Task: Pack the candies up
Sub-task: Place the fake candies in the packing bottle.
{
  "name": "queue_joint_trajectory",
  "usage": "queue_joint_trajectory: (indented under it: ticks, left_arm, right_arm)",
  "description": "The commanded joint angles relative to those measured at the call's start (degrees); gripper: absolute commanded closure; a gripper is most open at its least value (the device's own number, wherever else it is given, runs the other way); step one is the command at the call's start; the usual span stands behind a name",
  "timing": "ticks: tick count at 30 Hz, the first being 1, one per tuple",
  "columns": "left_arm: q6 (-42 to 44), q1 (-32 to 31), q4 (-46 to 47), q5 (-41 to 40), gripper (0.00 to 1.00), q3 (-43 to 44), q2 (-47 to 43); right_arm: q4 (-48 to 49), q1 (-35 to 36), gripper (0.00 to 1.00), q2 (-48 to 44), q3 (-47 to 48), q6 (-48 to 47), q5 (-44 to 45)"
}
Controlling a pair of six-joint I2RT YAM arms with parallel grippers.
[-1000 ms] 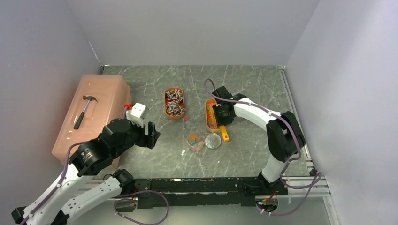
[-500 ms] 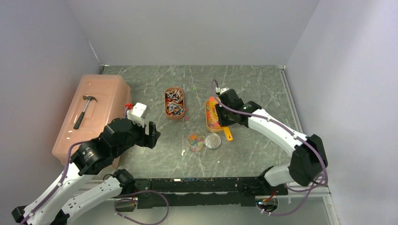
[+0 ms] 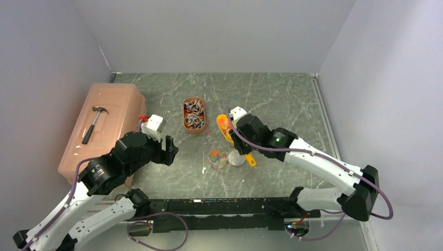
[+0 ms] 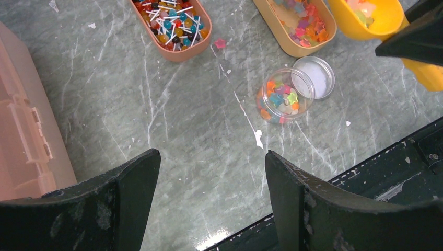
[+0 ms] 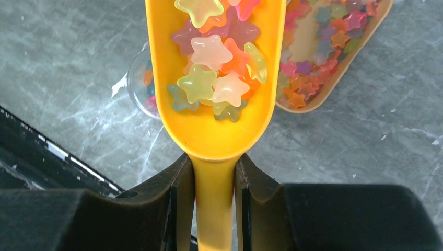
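Observation:
My right gripper (image 5: pixel 214 178) is shut on the handle of a yellow scoop (image 5: pixel 209 130). The scoop's bowl holds several star-shaped candies (image 5: pixel 209 52) and hangs above the table, behind a small clear jar (image 5: pixel 142 83). In the top view the scoop (image 3: pixel 223 124) points away from the jar (image 3: pixel 218 158), whose lid (image 3: pixel 236 157) lies beside it. The jar (image 4: pixel 284 95) has some star candies in it. My left gripper (image 4: pixel 211 172) stands open above bare table, left of the jar, with nothing between its fingers.
An oval orange tray (image 3: pixel 194 115) of lollipops sits at the middle back. A second tray (image 4: pixel 298 23) of star candies lies right of it. One pink candy (image 4: pixel 220 43) lies loose on the table. A pink box (image 3: pixel 99 125) with a hammer (image 3: pixel 94 123) stands at the left.
My right arm has swung left and nearer, lifting the loaded scoop out of the star-candy tray toward the jar. The left arm has not moved.

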Motion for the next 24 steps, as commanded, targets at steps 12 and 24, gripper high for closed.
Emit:
queue_joint_trajectory:
  ticks: [12,24]
  left_arm:
    - [-0.28,0.07,1.51,-0.28,0.21,0.03,-1.17]
    - [-0.25,0.05,1.74,-0.17,0.21,0.04,-2.39]
  right_arm:
    - [-11.25,11.37,1.00,-1.06,3.10,7.47,0.10]
    - [-20.53,14.01,1.00,5.25,5.83,10.91,-5.50]
